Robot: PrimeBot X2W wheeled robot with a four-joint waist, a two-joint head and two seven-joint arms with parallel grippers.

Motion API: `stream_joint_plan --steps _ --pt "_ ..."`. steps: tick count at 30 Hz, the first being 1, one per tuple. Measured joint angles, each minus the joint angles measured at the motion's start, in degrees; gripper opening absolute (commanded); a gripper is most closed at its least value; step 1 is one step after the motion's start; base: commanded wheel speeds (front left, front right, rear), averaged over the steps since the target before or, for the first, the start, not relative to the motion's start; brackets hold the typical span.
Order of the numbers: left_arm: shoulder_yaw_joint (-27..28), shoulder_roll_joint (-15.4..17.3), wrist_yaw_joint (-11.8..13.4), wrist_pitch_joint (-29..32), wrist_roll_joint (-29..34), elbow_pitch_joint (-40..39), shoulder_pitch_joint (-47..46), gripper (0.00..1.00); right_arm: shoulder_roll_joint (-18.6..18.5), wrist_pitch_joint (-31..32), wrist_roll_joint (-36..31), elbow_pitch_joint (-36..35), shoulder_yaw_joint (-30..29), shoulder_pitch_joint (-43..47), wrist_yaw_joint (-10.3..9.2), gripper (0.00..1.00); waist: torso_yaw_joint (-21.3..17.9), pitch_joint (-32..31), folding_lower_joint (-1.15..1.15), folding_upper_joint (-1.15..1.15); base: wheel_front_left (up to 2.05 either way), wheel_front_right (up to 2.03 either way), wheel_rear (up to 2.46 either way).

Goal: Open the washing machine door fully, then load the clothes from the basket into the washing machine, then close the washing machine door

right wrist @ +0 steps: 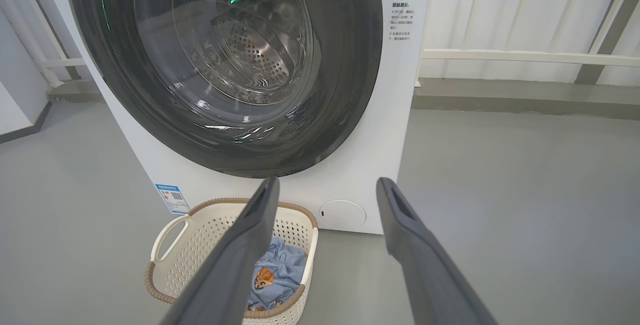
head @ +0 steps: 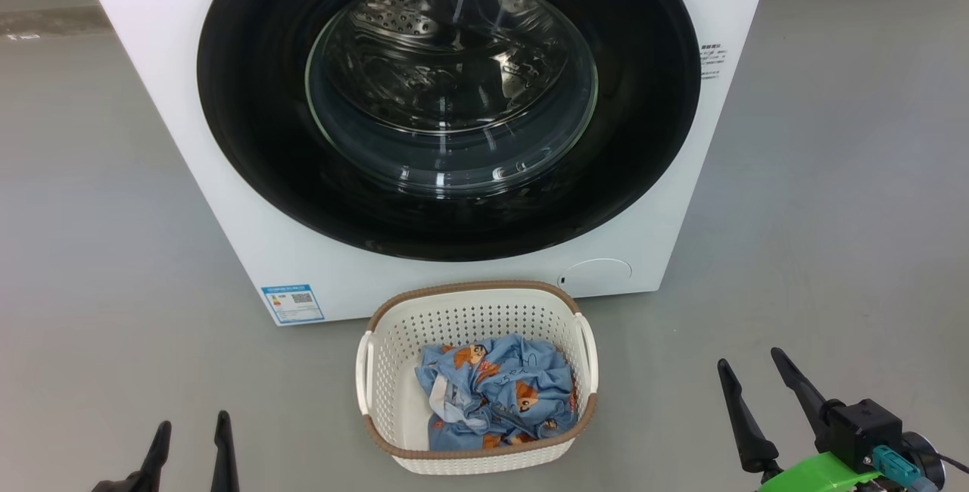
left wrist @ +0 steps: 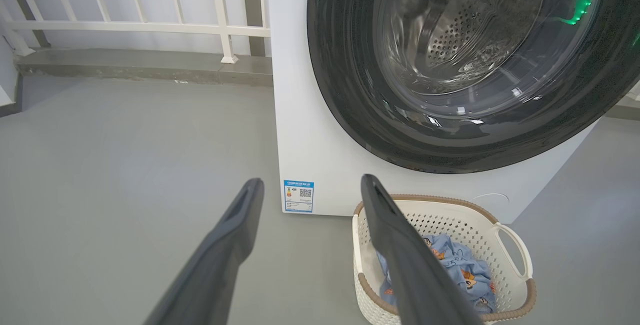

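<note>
Clothes (head: 492,393) lie bunched up in the basket (head: 469,309). They are blue with orange pictures on them. The heap sits more to the right side and the near end, so I can see bare basket bottom on the left.

The basket stands on the grey floor (head: 113,250), right in front of the washer (head: 227,204) and very close to it. Its open top faces up. Its two white handles are on its left and right sides. I cannot tell which way is its long way.

The washer is big and white, and its front faces me. A small blue label (head: 292,303) is at its bottom left corner. The door (head: 257,136) is round and black, and it is shut flat against the washer. Its glass window (head: 454,98) sinks inward like a bowl, and I can see the shiny drum with holes through it.

My left gripper (head: 194,421) is low on my left, well apart from the basket. Its two fingers are spread wide and hold nothing. My right gripper (head: 750,358) is low on my right, also away from the basket, and it is spread wide with nothing in it too. Both point forward, toward the washer.
</note>
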Motion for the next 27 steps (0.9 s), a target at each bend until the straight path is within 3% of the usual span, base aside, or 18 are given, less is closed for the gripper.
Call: stream_joint_plan --steps 13,27 --pt "0.33 0.03 0.12 0.00 -0.01 0.02 0.01 1.00 0.21 0.00 0.00 -0.01 -0.07 0.00 0.00 1.00 -0.22 0.33 0.00 0.00 0.23 0.23 -0.46" --pt "0.63 0.07 0.12 0.00 -0.01 -0.02 0.01 1.00 0.38 -0.01 0.00 -0.08 -0.23 0.00 0.00 1.00 -0.59 0.69 0.00 0.00 1.10 1.10 -2.19"
